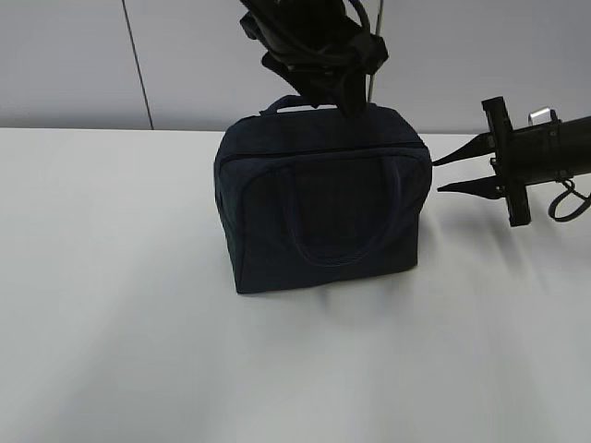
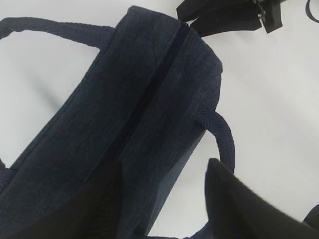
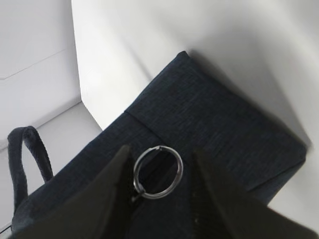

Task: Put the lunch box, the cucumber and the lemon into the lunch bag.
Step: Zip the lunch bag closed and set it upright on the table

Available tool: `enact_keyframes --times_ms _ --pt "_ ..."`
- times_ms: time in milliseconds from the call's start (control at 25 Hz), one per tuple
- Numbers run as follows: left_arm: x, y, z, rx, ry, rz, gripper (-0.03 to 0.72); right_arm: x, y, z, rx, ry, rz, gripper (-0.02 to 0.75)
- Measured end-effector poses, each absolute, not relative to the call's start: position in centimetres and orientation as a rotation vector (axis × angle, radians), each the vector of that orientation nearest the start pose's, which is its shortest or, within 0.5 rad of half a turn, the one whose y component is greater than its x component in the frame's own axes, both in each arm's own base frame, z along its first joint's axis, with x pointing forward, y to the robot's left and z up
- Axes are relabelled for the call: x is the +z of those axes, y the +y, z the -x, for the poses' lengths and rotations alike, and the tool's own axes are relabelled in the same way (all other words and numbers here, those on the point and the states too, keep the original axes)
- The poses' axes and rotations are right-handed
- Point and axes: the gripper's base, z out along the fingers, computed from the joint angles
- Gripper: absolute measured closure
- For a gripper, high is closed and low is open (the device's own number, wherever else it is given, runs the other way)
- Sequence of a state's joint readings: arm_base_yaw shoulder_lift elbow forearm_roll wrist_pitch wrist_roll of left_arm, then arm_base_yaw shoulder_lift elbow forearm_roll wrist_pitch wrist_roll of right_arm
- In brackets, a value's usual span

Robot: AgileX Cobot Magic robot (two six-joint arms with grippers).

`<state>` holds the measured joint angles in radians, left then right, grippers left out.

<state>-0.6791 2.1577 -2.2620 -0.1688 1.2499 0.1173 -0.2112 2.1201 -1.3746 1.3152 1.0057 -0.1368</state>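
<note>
The dark navy lunch bag stands upright mid-table, one loop handle lying on its front face. Its zip runs shut along the top. My left gripper hangs open over the top's back edge, one finger above the fabric and the other beside a handle loop. My right gripper is at the bag's upper right corner, open, with the metal ring pull lying between its fingers and a gap on one side. The lunch box, cucumber and lemon are out of view.
The bag stands on a white table, with a pale wall behind its far edge. My left arm comes down from above the back of the bag. My right arm reaches in from the right.
</note>
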Motion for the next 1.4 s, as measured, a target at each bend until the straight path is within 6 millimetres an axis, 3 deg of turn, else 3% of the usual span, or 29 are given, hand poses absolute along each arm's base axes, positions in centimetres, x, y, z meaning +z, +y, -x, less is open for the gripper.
enact_keyframes --times_ms 840,1400 --pt "32.8 -31.0 -36.0 -0.42 2.464 -1.02 0.323 15.2 -0.6 -43.0 1.603 2.326 -1.221 0.459" --pt "32.8 -30.9 -36.1 -0.408 2.464 -1.019 0.323 15.6 -0.4 -43.1 1.652 2.29 -1.192 0.46"
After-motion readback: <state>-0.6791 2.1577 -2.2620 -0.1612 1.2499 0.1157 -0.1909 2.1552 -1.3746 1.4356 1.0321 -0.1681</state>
